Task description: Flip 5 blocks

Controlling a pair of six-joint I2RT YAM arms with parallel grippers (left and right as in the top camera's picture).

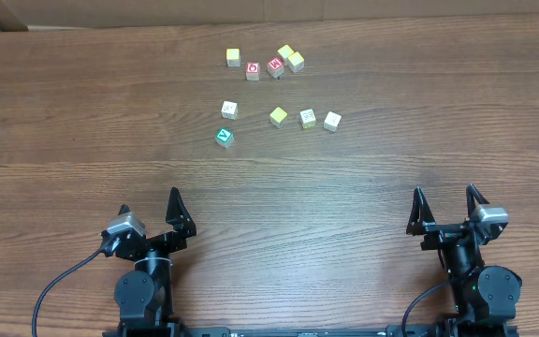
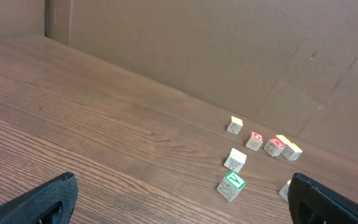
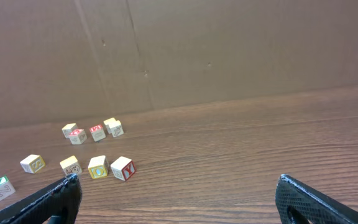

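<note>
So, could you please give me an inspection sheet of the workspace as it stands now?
Surface: wood-grain table, no spills or marks seen.
Job's things: five blocks loosely spread in the nearer group, with a green-topped block at its left end.
Clutter: a far cluster of five more cubes, including two red-topped cubes.
Grippers: left gripper and right gripper are both open and empty, near the front edge and well short of the blocks.
Cables: a black cable loops beside the left arm's base, another by the right.
Surroundings: brown cardboard wall behind the table.
</note>
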